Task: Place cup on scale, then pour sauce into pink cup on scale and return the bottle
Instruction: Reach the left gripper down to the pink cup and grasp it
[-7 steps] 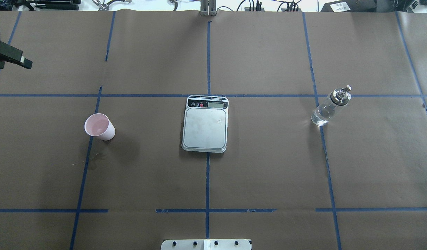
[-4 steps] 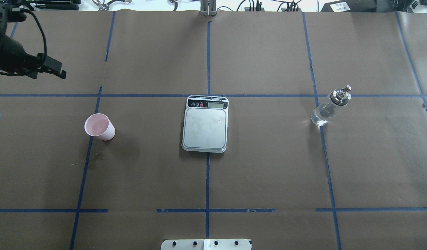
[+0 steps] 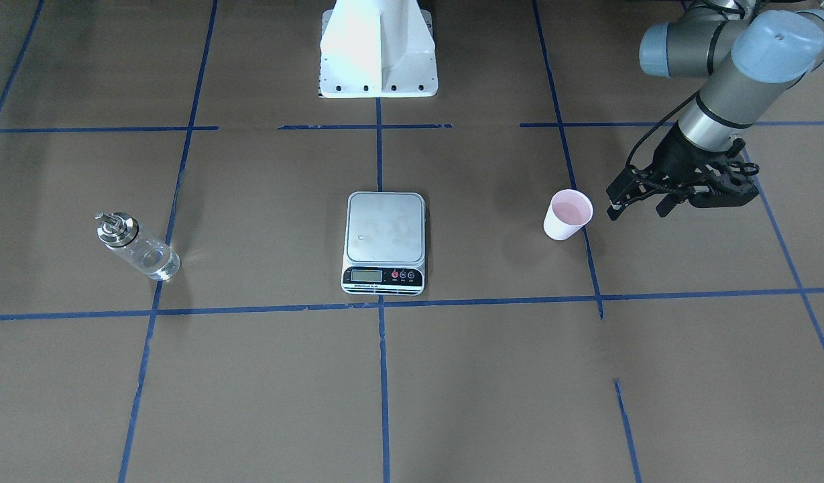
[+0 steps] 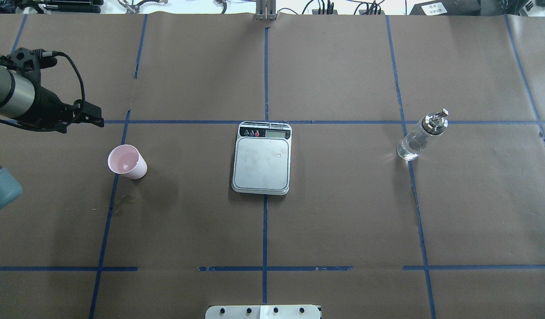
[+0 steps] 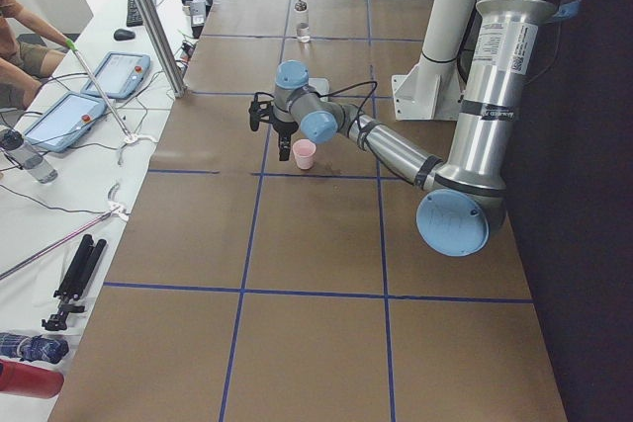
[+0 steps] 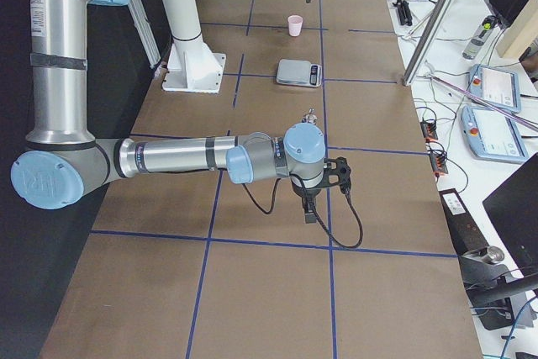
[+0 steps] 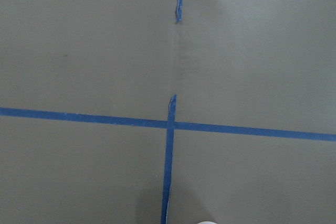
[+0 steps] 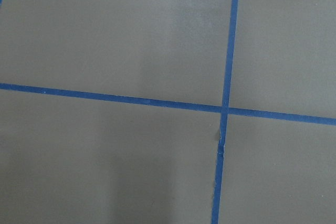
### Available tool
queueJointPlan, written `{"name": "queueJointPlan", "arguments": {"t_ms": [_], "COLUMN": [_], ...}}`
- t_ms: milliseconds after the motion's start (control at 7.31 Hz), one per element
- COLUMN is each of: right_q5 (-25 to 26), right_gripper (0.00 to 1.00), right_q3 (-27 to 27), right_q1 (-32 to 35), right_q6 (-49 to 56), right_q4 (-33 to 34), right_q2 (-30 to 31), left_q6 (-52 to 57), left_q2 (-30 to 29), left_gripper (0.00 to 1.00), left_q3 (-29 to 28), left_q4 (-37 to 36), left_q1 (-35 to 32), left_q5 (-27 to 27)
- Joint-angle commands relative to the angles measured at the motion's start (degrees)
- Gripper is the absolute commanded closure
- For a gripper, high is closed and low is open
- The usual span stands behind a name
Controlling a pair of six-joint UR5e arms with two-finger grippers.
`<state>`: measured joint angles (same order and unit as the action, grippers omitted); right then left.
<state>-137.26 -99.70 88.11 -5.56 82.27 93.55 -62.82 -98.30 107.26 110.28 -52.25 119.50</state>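
The pale pink cup [image 4: 127, 161] [image 3: 568, 215] stands upright on the brown paper, well to the left of the scale [image 4: 262, 161] [image 3: 385, 235] at the table's middle. The scale's steel platform is bare. The clear glass bottle [image 4: 421, 137] [image 3: 135, 248] with its silver spout stands far to the right. My left gripper [image 4: 95, 120] [image 3: 636, 209] hovers beyond and to the left of the cup, apart from it, fingers spread and empty. My right gripper [image 6: 311, 212] shows only in the exterior right view, near the bottle's end of the table; it is open and empty.
Blue tape lines cross the paper. The white robot base [image 3: 378, 47] sits at the near edge. A faint damp stain [image 4: 123, 201] lies in front of the cup. A side bench with tablets [image 5: 109, 76] and a person's arm [image 5: 30, 37] lies past the far edge.
My left arm has swung in from the table's left edge, moving right and nearer, closing on the cup. Cup, scale and bottle have not moved.
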Motion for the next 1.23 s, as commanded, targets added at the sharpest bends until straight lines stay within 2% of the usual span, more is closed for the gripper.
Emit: {"name": "queueJointPlan", "arguments": {"t_ms": [0,274,1095], "right_q5": [-0.3,-0.1,0.0], "right_gripper": [0.0,0.0,0.0], "right_q3": [-0.2,-0.4,-0.3], "right_q1": [0.0,0.0,0.0], "right_q6": [-0.1,0.1,0.0], "right_q4": [0.0,-0.2,-0.1], "right_q2": [-0.4,-0.6,-0.8], "left_q6": [-9.5,-11.4,-11.0], "left_q2": [2.3,2.1,1.4], "left_gripper": [0.0,0.0,0.0], "left_q3": [0.1,0.1,-2.8], "left_q4": [4.7,4.7,4.6], "left_q1": [5.6,8.4,10.9], "left_q5": [-3.6,-5.1,-5.2]}}
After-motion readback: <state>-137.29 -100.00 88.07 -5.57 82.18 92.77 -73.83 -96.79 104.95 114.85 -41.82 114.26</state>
